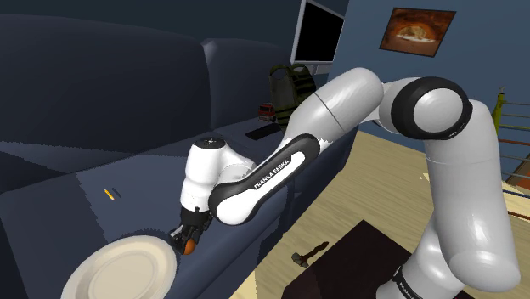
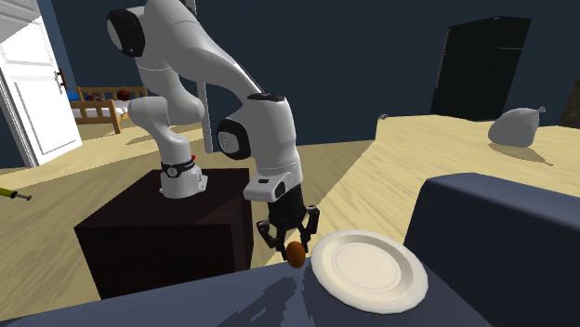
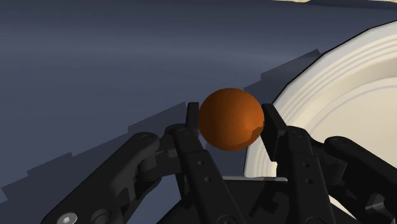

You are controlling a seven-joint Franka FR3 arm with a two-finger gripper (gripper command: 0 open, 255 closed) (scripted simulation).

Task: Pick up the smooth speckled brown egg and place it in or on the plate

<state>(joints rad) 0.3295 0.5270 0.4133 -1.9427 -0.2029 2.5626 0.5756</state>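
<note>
A smooth orange-brown egg sits clasped between my two black fingers, low over the dark blue sofa seat. My gripper is shut on it. In the shoulder view the gripper hangs at the cream plate's near right rim, with the egg peeking out below the fingers. In the second exterior view the egg is just left of the plate, held by the gripper. The plate lies flat on the seat right beside the egg.
The sofa's backrest rises behind the seat. A small yellow item lies on the cushion. A hammer lies on the wooden floor by the dark stand. A backpack and toy truck sit further along.
</note>
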